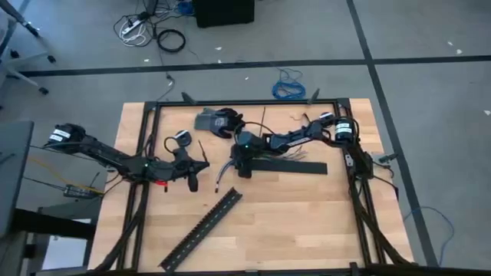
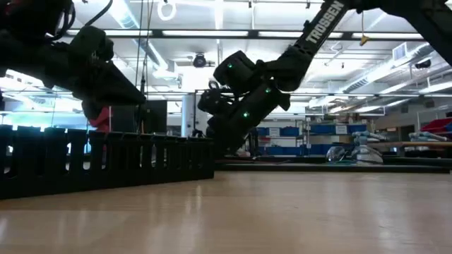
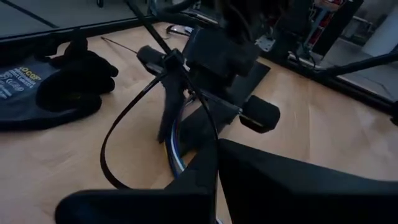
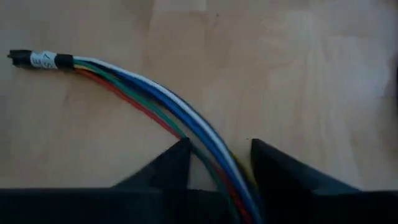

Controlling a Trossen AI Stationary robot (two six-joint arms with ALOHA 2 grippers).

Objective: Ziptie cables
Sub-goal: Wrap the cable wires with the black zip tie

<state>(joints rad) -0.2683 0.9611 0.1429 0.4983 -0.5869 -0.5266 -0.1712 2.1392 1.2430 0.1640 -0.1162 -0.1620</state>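
Right gripper (image 1: pixel 244 170) holding the cables (image 4: pixel 149 99) at mid-worktop.
The right fingers (image 4: pixel 168 168) pinch the bundle, whose free end lies on the worktop (image 1: pixel 307 222). Left gripper (image 1: pixel 192 182) sits just beside it, fingers closed on a black zip tie (image 3: pixel 124 124).

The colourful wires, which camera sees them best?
The right wrist view: the cables run as one red, green, blue and white bundle across the table into the right pincer. The left wrist view shows a short stretch under that pincer, the high view a thin line, the low view none.
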